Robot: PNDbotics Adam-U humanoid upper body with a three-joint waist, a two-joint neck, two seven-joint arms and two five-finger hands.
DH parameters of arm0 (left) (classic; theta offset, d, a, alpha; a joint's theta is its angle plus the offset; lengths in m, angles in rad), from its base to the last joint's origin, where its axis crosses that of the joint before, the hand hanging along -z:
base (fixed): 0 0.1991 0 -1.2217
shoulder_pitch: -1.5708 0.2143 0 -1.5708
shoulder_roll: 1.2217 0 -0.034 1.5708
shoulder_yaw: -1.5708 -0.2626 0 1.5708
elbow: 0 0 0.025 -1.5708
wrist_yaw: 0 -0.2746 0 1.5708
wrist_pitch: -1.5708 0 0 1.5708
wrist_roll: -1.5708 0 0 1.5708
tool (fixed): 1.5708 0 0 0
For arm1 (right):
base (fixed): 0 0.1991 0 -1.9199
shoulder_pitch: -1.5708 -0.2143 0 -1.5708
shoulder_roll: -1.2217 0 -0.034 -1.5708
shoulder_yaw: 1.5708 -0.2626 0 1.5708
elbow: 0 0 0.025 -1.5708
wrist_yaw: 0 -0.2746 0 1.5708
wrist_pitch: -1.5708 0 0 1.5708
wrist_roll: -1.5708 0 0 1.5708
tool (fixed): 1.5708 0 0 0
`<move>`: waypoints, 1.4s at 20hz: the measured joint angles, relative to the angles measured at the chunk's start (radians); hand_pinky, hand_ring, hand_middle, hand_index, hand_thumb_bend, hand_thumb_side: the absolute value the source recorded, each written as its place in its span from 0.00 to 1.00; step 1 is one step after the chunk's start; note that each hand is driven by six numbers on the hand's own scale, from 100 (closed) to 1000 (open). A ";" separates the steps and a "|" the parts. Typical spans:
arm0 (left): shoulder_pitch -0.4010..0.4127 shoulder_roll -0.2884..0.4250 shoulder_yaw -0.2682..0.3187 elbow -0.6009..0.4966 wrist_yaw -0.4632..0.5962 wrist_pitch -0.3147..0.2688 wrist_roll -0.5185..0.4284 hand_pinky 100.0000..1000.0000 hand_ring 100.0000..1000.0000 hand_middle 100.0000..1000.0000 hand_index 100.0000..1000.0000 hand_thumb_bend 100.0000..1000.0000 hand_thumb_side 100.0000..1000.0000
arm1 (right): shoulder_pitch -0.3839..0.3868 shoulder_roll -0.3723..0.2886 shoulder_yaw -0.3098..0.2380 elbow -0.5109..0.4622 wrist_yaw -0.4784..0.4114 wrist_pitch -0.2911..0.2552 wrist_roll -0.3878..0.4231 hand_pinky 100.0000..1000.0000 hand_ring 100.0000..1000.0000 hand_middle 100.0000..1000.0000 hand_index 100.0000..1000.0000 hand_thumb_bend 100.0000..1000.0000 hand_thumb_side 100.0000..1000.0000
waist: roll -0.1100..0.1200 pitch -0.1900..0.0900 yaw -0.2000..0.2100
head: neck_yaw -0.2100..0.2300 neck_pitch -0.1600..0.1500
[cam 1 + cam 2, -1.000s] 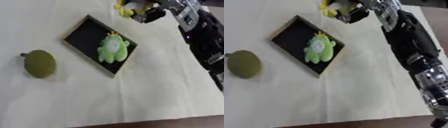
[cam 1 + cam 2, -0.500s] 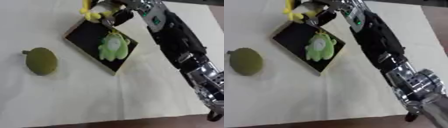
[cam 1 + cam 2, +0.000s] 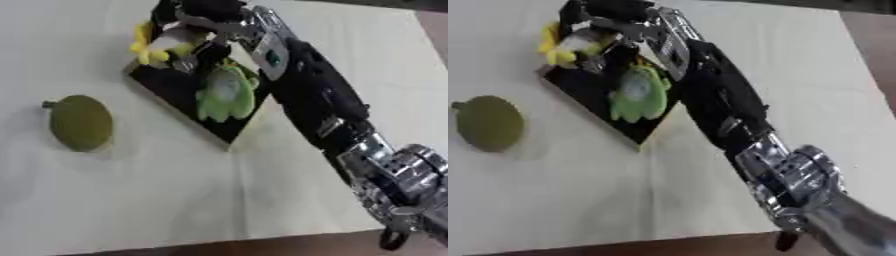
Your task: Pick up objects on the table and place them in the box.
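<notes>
**Yellow toy arrives over the box; one object left on the table**

Over the far left corner of the black box (image 3: 175, 90), the right hand (image 3: 197, 22) hangs with its fingers curled round a yellow toy (image 3: 153, 42). The toy sits at the box's far rim, partly above the dark floor and partly above the table (image 3: 157, 190); whether it already rests on the box cannot be told. Its exact shape is unclear: only a yellow and pale lump shows under the black fingers.

A green plush toy (image 3: 223, 95) already lies inside the box, toward its right side, so that object looks done. The yellow toy is at the point of delivery but not yet let go, by the look of the curled fingers. Left on the table is a round olive-green fruit with a short stem (image 3: 80, 122), well to the left of the box and nearer than it. So the task seems about two thirds through: one placed, one in hand, one untouched.

Compared with a second ago, the right arm has swung from the far right of the box across to its far left corner, carrying the yellow toy with it. The green plush toy and the olive-green fruit have kept their places. The left hand shows in neither view.
</notes>
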 measured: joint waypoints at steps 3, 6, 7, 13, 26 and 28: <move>0.000 0.000 -0.003 0.000 0.001 0.002 -0.004 0.69 0.77 0.71 0.78 0.00 0.61 | 0.008 0.010 0.000 0.013 0.044 -0.003 -0.010 0.85 0.80 0.55 0.65 0.00 0.14 | -0.001 0.002 0.000 | 0.000 0.000; 0.000 0.000 -0.003 0.000 0.001 0.005 -0.007 0.69 0.77 0.71 0.78 0.00 0.61 | 0.011 0.013 -0.003 0.019 0.088 0.005 -0.016 0.93 1.00 0.80 0.90 0.00 0.16 | -0.003 0.002 0.000 | 0.001 0.000; 0.000 0.000 -0.003 0.000 0.001 0.006 -0.008 0.70 0.77 0.71 0.78 0.00 0.61 | 0.011 0.013 -0.006 0.018 0.100 0.010 -0.020 0.95 1.00 0.82 0.92 0.00 0.13 | -0.003 0.002 -0.001 | 0.002 0.000; 0.002 -0.003 -0.003 0.000 0.001 0.012 -0.014 0.70 0.77 0.71 0.78 0.00 0.61 | 0.011 0.010 -0.014 -0.055 0.155 0.030 -0.035 0.96 1.00 0.84 0.94 0.00 0.06 | -0.003 0.002 -0.007 | 0.006 0.000; 0.022 0.023 0.000 0.000 -0.010 0.012 0.011 0.70 0.78 0.72 0.79 0.00 0.60 | 0.055 -0.198 -0.035 -0.344 -0.320 0.144 0.021 0.92 1.00 0.76 0.86 0.00 0.00 | 0.007 -0.020 -0.052 | 0.066 0.011; 0.022 0.040 0.001 0.000 -0.022 0.018 0.021 0.70 0.79 0.73 0.79 0.00 0.59 | 0.091 -0.270 -0.030 -0.410 -0.465 0.174 0.033 0.93 1.00 0.74 0.83 0.00 0.13 | 0.008 -0.022 -0.063 | 0.081 0.011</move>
